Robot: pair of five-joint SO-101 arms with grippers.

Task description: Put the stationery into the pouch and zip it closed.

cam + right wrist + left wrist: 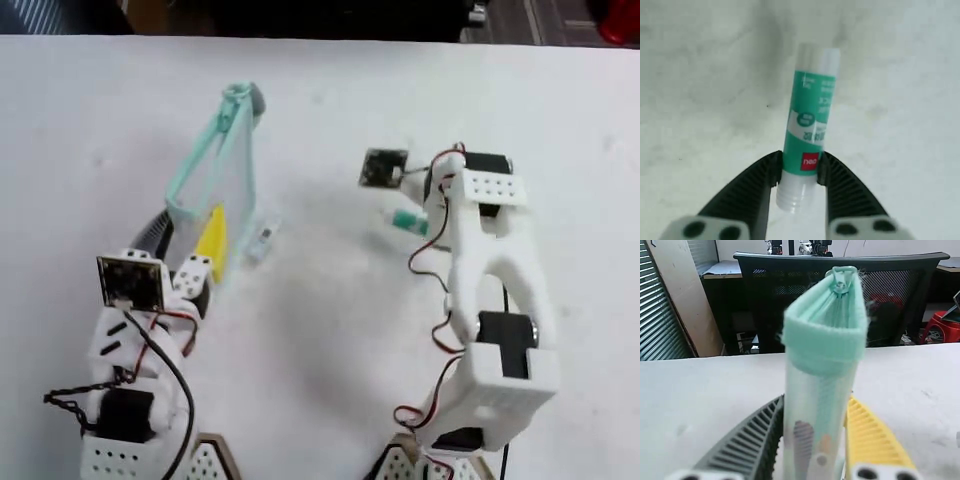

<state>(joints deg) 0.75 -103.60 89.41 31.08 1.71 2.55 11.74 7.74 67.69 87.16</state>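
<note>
Glue stick, in the high view, lies well apart from the pouch, off its long side, clenched in the right gripper, so the right arm is the nearer one to bring it across; the pouch's long axis runs from the left gripper away to the zip pull at its far end. Left wrist view: the left gripper is clamped across the near end of the pouch, which stretches straight away from it; right wrist view: the right gripper grasps the glue stick near one end, the stick pointing straight out past the tips, so I judge it must be lined up with the pouch's long axis to go in.
</note>
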